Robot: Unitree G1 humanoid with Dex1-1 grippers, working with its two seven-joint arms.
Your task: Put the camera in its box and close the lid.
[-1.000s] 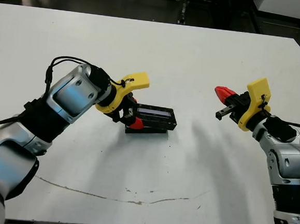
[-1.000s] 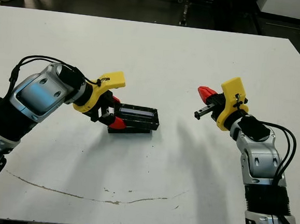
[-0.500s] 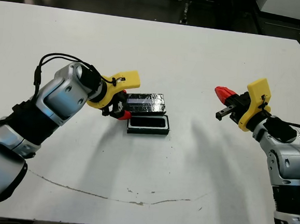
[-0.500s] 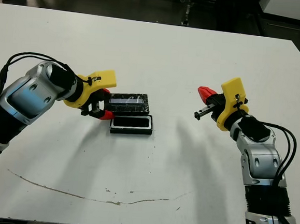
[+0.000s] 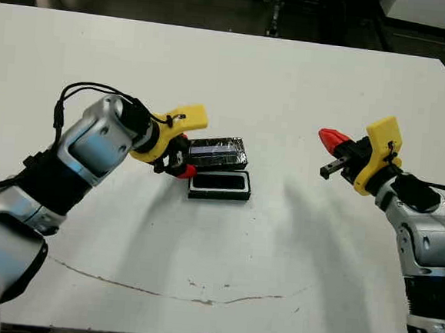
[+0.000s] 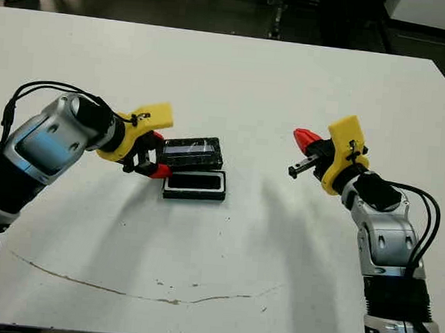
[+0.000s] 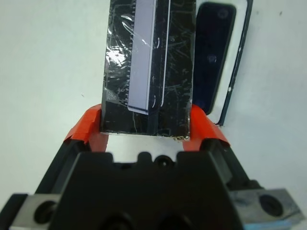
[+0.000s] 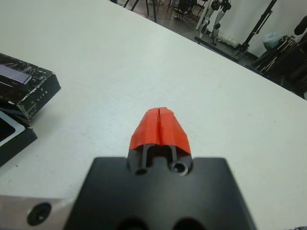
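While the left gripper (image 5: pixel 178 160) grips one end of the lid (image 5: pixel 218 151), the open box (image 5: pixel 219 185) lies just beside it with the camera (image 7: pixel 214 52) inside.
Seen from the head views, the lid is just above the white surface (image 5: pixel 290 87), on the far side of the box and along its long edge, and the right gripper (image 5: pixel 329 139) is well apart on the right, above the surface, holding nothing. Seen from the left wrist view, the two red fingers (image 7: pixel 88 124) press on both sides of the glossy lid, and the slim black camera lies in the white-lined box next to it. Seen from the right wrist view, the red fingertips (image 8: pixel 159 126) are pressed together with no gap; the lid and a corner of the box show at the edge.
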